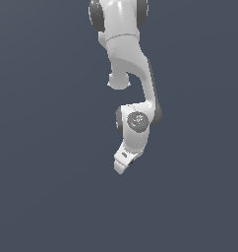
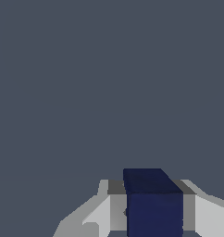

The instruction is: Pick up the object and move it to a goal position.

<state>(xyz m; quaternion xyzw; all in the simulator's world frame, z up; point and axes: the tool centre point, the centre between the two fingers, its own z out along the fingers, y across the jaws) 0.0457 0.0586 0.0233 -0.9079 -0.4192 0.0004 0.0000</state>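
Wrist view shows the pincer (image 2: pixel 153 210) pinching the dark navy-blue cube (image 2: pixel 153 203), its grey fingers (image 2: pixel 115 208) pressed against the cube's two opposite sides. With equal edges, the cube has no long axis; one face squarely meets the camera. Exterior view hides the cube behind the white arm (image 1: pixel 133 88).

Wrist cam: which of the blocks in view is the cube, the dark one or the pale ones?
The dark navy cube. The pale grey pieces flanking it are the gripper fingers, one on each side.

A plain slate-grey backdrop (image 1: pixel 42 197) is filling every corner of both views, lying flat and evenly lit, showing no seams or furniture.
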